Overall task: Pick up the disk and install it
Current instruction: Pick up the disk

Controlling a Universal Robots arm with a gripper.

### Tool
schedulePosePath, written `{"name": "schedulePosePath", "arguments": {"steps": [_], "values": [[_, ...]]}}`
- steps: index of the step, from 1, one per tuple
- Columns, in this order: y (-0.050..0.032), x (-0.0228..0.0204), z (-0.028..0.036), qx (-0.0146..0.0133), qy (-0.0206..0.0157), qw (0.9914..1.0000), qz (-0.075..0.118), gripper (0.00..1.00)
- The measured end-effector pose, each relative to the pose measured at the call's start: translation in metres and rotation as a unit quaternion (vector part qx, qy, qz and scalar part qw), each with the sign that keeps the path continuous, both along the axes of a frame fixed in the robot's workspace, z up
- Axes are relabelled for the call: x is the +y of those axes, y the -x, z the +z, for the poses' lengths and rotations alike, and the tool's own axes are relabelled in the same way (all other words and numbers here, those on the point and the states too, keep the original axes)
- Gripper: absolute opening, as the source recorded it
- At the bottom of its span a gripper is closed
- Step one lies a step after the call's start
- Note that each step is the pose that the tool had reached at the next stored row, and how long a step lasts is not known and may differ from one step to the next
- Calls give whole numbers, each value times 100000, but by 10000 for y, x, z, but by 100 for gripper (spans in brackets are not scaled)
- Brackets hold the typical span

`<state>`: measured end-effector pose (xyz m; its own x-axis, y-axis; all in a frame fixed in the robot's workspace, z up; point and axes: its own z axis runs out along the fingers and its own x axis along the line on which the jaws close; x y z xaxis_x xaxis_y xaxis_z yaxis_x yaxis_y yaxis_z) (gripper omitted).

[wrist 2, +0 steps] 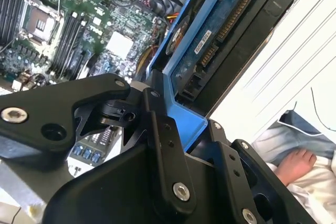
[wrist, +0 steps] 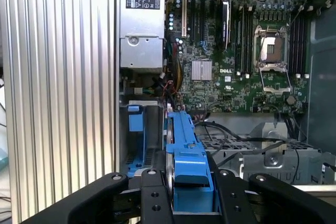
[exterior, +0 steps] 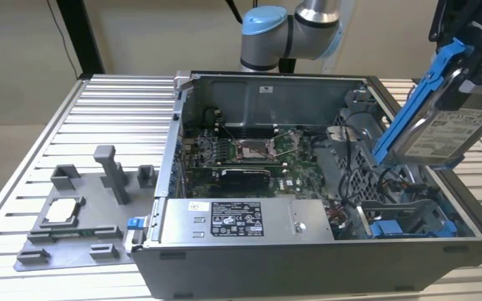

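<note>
Grip: the end effector [wrist: 181, 192] is clamped on the disk [exterior: 442, 135], a finger pressed to each side at its blue-railed end, plain in both wrist views.
Where the disk is: up in the air, tilted, over the end of the computer case [exterior: 308, 257] nearest the counter [exterior: 98, 119] edge on the exterior view's right, and it touches nothing but the fingers.
Step in hand: by my read, carrying the disk to the drive bay [exterior: 408, 219], with the install not yet done.
Doing it well: level the tilt so the blue rails [exterior: 408, 106] run parallel with the bay's sides, and keep the grip square so the disk cannot twist.
Watch out: loose cables [wrist: 231, 129] lie just beside the bay and could snag a rail. The motherboard [wrist: 241, 93] sits near too, so keep the path clear of it.
Count, disks: one.
Count, blue rails on it: two, one down each long edge.
Count, cases: one, lid off.
Count, power supplies: one [exterior: 233, 219], white-labelled, along the case's near wall.
Count, CPU sockets: one [exterior: 253, 149].
Count, grey fixtures: one [exterior: 82, 219], at the counter's near corner on the exterior view's left, holding one square chip [exterior: 63, 212].
</note>
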<state>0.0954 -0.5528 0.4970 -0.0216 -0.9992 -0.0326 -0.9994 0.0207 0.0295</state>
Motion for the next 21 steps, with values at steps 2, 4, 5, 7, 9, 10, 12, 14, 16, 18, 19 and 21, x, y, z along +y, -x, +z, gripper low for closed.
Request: {"name": "schedulePosePath", "arguments": {"steps": [2,4,5,7,9,10,12,14,16,18,19,21], "values": [[1,-6,1,-123,162,100000,-31,0],[5,-9,0,-227,164,100000,-61,0],[9,-9,-1,-280,182,99999,-59,0],[15,-9,0,-366,416,99998,-60,0],[15,-10,-1,-370,473,99998,-50,0],[15,-10,-1,-370,489,99998,-51,0],[16,-10,-1,-373,502,99998,-58,0],[16,-11,-2,-371,515,99998,-57,0],[18,-17,-9,-418,509,99998,-58,0],[25,-23,-17,-612,511,99997,-62,0],[33,-25,-21,-726,517,99996,-57,0],[60,-30,-30,-1002,584,99993,-68,0]]}}
